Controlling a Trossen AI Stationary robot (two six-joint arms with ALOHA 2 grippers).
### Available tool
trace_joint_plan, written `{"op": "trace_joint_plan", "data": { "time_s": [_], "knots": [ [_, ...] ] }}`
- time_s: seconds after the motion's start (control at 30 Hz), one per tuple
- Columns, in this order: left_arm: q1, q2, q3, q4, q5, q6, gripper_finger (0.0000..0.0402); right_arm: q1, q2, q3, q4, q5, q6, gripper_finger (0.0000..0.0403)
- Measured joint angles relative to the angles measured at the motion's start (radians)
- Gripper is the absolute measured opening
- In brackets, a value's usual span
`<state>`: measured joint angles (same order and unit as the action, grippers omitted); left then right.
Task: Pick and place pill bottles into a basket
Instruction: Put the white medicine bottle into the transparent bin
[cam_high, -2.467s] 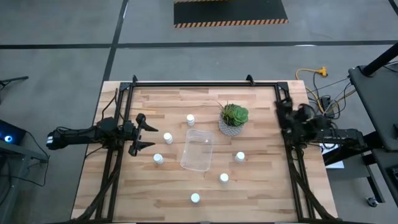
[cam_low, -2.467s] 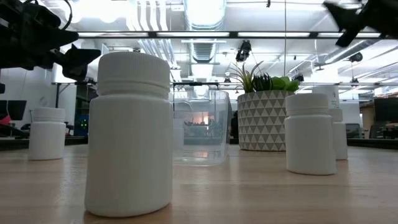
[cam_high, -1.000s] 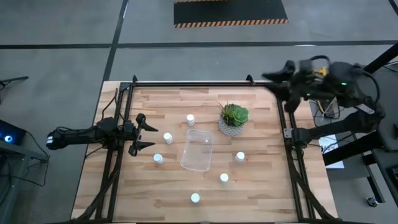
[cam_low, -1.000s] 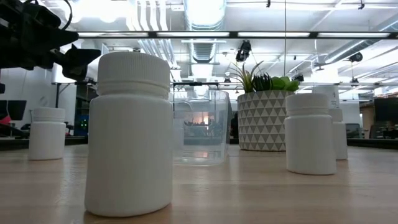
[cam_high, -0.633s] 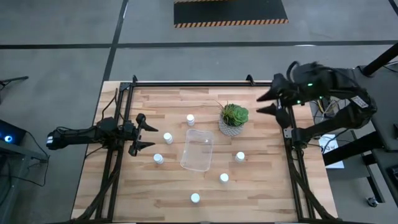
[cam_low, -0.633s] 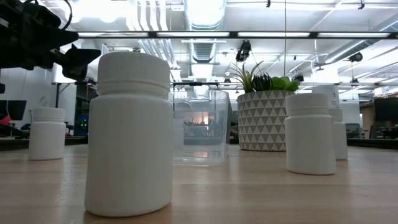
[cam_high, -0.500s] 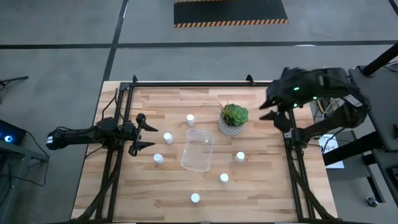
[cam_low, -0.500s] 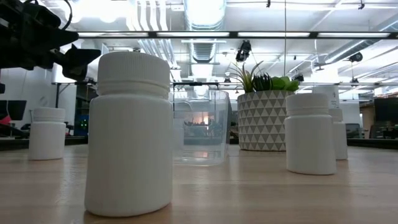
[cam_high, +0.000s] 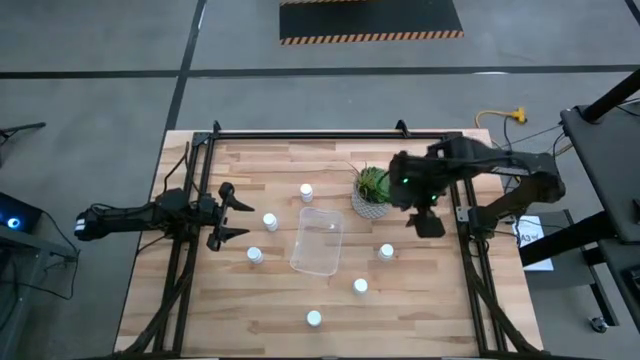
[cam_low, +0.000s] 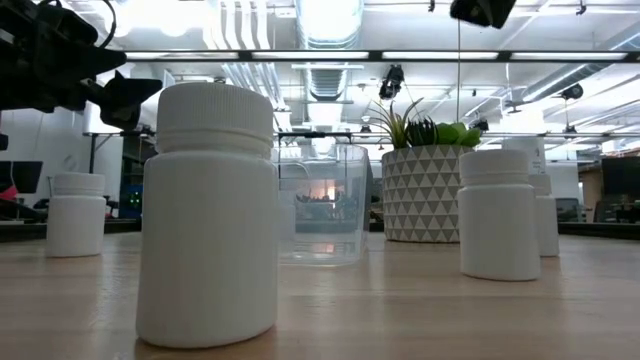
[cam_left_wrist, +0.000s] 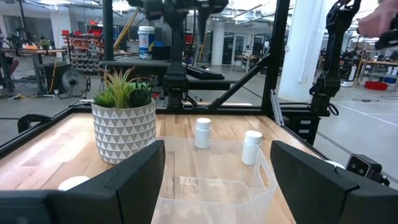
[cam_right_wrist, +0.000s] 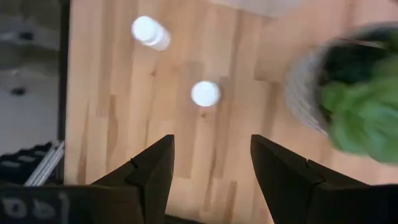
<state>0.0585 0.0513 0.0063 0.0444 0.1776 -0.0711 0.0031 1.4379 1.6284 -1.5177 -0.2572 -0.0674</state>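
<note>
From above, six pill bottles (cam_high: 386, 252) are seen standing upright, scattered on the counter (cam_high: 250, 320) around the clear basket (cam_high: 318, 241), which holds none. The right pincer (cam_high: 425, 205) is held above the counter beside the potted plant (cam_high: 375, 190), with the bottle just right of the basket lying nearest it, toward the counter's front edge. The left pincer (cam_high: 232, 209) is parked wide open at the left edge.

At counter level, one bottle (cam_low: 210, 214) is seen close up, the basket (cam_low: 322, 205) behind it; only a dark part of the right arm shows at the top.

In the left wrist view, the basket (cam_left_wrist: 211, 180) is seen directly ahead between spread, empty fingers.

In the right wrist view, the fingers are parted and empty, and a bottle cap (cam_right_wrist: 204, 93) is seen beyond them, so the right arm is judged better placed for it.
</note>
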Motion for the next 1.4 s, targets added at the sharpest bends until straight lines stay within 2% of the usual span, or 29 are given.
{"op": "trace_joint_plan", "data": {
  "time_s": [0.07, 0.3, 0.7, 1.4],
  "knots": [
    [0.0, 0.001, 0.0, 0.0, 0.0, 0.0, 0.0274, 0.015, -0.001, -0.046, 0.074, -0.036, -0.019, 0.0201],
    [0.0, -0.001, 0.0, 0.0, 0.0, 0.0, 0.0274, 0.068, -0.025, -0.196, 0.261, -0.032, -0.082, 0.0201],
    [0.0, 0.0, 0.0, 0.0, 0.0, 0.0, 0.0274, 0.076, -0.021, -0.408, 0.439, -0.031, -0.151, 0.0201],
    [0.0, 0.0, 0.0, 0.0, 0.0, 0.0, 0.0274, 0.075, -0.015, -0.434, 0.504, -0.029, -0.124, 0.0202]
  ]
}}
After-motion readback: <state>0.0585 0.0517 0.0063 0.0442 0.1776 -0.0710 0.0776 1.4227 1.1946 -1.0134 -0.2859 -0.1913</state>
